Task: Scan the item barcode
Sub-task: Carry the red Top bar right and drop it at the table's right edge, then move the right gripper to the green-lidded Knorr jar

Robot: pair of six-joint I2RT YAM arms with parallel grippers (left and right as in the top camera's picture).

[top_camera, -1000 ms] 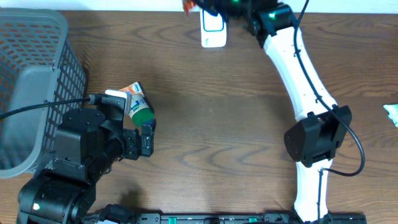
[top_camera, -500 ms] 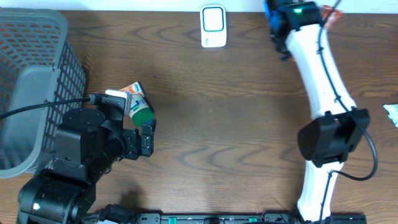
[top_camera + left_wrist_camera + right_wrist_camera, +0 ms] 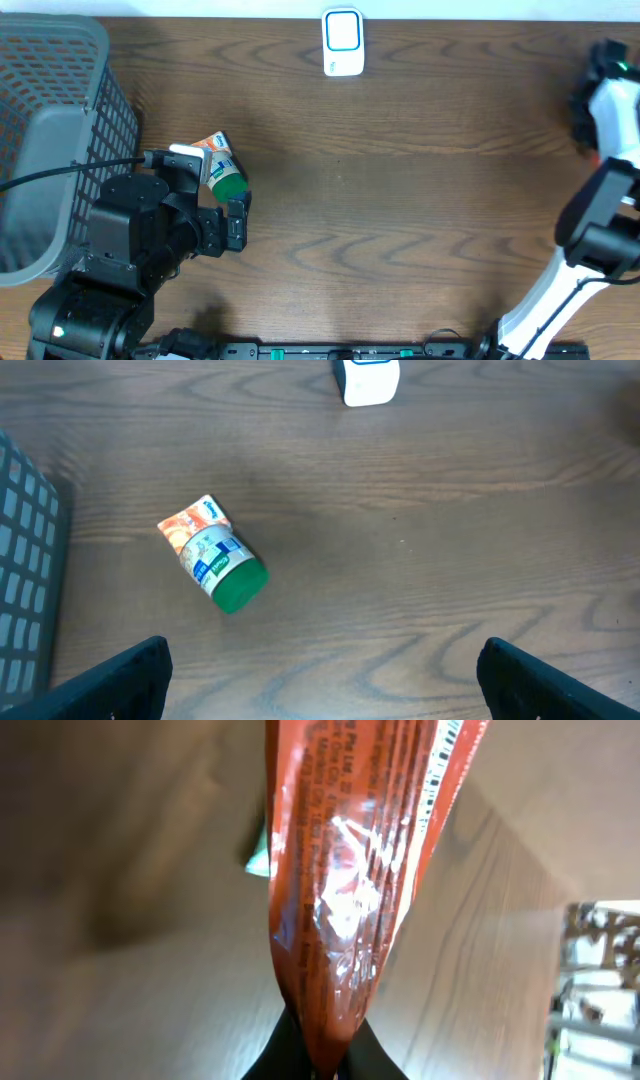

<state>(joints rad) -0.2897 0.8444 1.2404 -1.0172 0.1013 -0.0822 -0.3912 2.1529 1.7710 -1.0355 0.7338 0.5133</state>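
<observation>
Right gripper [image 3: 320, 1060]: clenched on the orange-red packet [image 3: 350, 870], near the surface's [image 3: 400, 200] right edge.
Left gripper [image 3: 320, 680]: released, near a lying green-capped bottle [image 3: 215, 555].
Scanner [image 3: 342, 42]: far edge, well apart from the packet.

basket [image 3: 60, 100]: far left | bottle [image 3: 213, 555]: right of basket | scanner [image 3: 342, 42]: rear centre | packet [image 3: 345, 890]: in right tool [image 3: 322, 1055]
</observation>
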